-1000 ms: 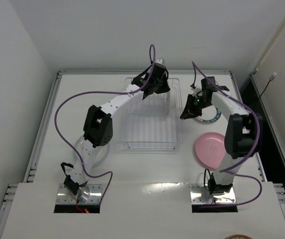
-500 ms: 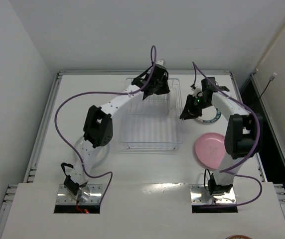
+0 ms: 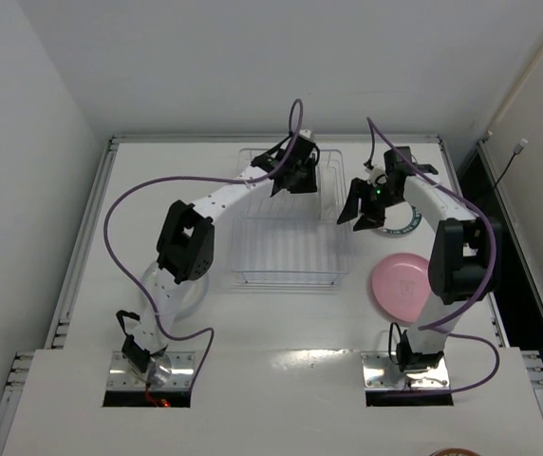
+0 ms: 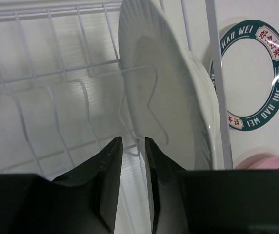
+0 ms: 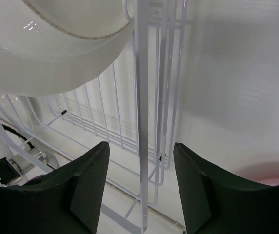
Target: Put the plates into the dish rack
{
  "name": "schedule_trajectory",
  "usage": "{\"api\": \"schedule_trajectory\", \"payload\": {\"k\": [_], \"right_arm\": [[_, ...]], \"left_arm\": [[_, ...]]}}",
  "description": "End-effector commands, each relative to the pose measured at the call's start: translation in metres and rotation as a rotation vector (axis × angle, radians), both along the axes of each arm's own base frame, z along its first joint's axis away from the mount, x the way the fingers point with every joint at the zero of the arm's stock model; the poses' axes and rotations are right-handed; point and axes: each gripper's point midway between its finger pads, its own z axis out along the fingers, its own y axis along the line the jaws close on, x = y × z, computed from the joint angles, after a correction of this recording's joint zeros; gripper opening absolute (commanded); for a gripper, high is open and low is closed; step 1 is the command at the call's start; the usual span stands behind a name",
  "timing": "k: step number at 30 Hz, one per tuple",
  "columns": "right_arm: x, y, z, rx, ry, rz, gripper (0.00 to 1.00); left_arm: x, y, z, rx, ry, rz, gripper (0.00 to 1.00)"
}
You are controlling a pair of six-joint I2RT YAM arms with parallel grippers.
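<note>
A whitish plate (image 4: 169, 97) stands on edge between the wires at the far right of the dish rack (image 3: 286, 249). My left gripper (image 4: 133, 140) hovers just behind its lower rim, jaws slightly apart, open, nothing between them. My right gripper (image 5: 140, 146) is open wide and straddles an upright wire of the rack's right wall (image 5: 140, 97) without touching it; the standing plate (image 5: 56, 44) is above it. The teal-rimmed plate (image 4: 249, 73) lies flat on the table right of the rack, and the pink plate (image 3: 401, 288) lies nearer. A clear plate (image 3: 169, 302) lies under the left arm.
The left arm reaches across the rack's left side, with my left gripper (image 3: 293, 180) over its far end. My right gripper (image 3: 355, 215) hangs beside the rack's right edge, above the teal-rimmed plate (image 3: 402, 224). Purple cables loop over both arms. Raised rails border the table.
Both grippers' jaws have spread apart, the right one much wider. The left gripper has drawn back a little toward the near side of the rack. The plates on the table have not moved.
</note>
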Motion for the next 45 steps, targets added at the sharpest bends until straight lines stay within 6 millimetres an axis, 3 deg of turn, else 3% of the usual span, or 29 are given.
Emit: {"api": "schedule_trajectory", "payload": {"k": [1,4,6,7,8,12,15,16,18,19,21,22,23,26,27,29,30,32,33,37,38,43,45], "right_arm": [[0.012,-0.002,0.028,-0.002,-0.094,-0.001,0.53],[0.01,-0.002,0.031,-0.002,-0.094,-0.001,0.69],[0.01,-0.002,0.031,-0.002,-0.094,-0.001,0.7],[0.01,-0.002,0.031,-0.002,-0.094,-0.001,0.71],[0.01,-0.002,0.031,-0.002,-0.094,-0.001,0.72],[0.01,-0.003,0.035,-0.01,-0.102,-0.005,0.8],[0.015,-0.004,0.05,-0.018,-0.141,-0.009,0.88],[0.016,-0.004,0.05,-0.018,-0.141,-0.009,0.88],[0.016,-0.006,0.053,-0.026,-0.152,-0.013,0.91],[0.016,-0.007,0.052,-0.034,-0.152,-0.016,1.0],[0.014,-0.008,0.056,-0.042,-0.164,-0.02,1.0],[0.014,-0.008,0.056,-0.042,-0.164,-0.02,1.0],[0.011,-0.008,0.056,-0.042,-0.164,-0.02,1.0],[0.01,-0.013,0.061,-0.068,-0.177,-0.033,1.0],[0.01,-0.013,0.061,-0.068,-0.177,-0.033,1.0],[0.007,-0.013,0.06,-0.069,-0.167,-0.032,1.0],[0.007,-0.013,0.063,-0.068,-0.176,-0.033,1.0],[0.007,-0.013,0.063,-0.065,-0.171,-0.04,1.0],[0.006,-0.011,0.067,-0.055,-0.18,-0.036,1.0],[0.003,-0.011,0.065,-0.055,-0.182,-0.036,1.0],[0.001,-0.011,0.062,-0.055,-0.173,-0.036,1.0],[0.001,-0.011,0.064,-0.051,-0.179,-0.043,1.0],[-0.001,-0.011,0.06,-0.052,-0.159,-0.043,1.0]], "left_arm": [[-0.01,0.004,0.044,-0.003,-0.072,-0.017,0.22],[-0.014,0.013,0.038,0.034,-0.061,-0.008,0.22],[-0.017,0.015,0.043,0.031,-0.066,-0.008,0.22],[-0.017,0.018,0.036,0.049,-0.056,0.001,0.22],[-0.018,0.019,0.043,0.041,-0.066,0.001,0.22],[-0.023,0.036,0.036,0.111,-0.051,0.036,0.22],[-0.024,0.068,0.046,0.217,-0.077,0.124,0.22],[-0.03,0.082,0.039,0.267,-0.062,0.147,0.22],[-0.033,0.105,0.062,0.283,-0.103,0.218,0.22],[-0.037,0.115,0.068,0.289,-0.11,0.252,0.22],[-0.043,0.146,0.085,0.302,-0.142,0.344,0.26],[-0.049,0.157,0.089,0.304,-0.144,0.396,0.37],[-0.059,0.168,0.082,0.335,-0.122,0.409,0.42],[-0.077,0.199,0.089,0.368,-0.107,0.501,0.43],[-0.092,0.212,0.075,0.429,-0.059,0.509,0.5],[-0.106,0.223,0.065,0.451,-0.014,0.544,0.69],[-0.119,0.233,0.053,0.495,0.025,0.54,0.86],[-0.133,0.241,0.037,0.511,0.084,0.588,0.97],[-0.145,0.255,0.023,0.56,0.135,0.608,1.0],[-0.162,0.27,-0.005,0.575,0.238,0.647,1.0],[-0.162,0.268,-0.006,0.559,0.247,0.654,1.0],[-0.178,0.294,-0.026,0.546,0.337,0.738,1.0],[-0.181,0.304,-0.026,0.528,0.339,0.773,1.0]]}}
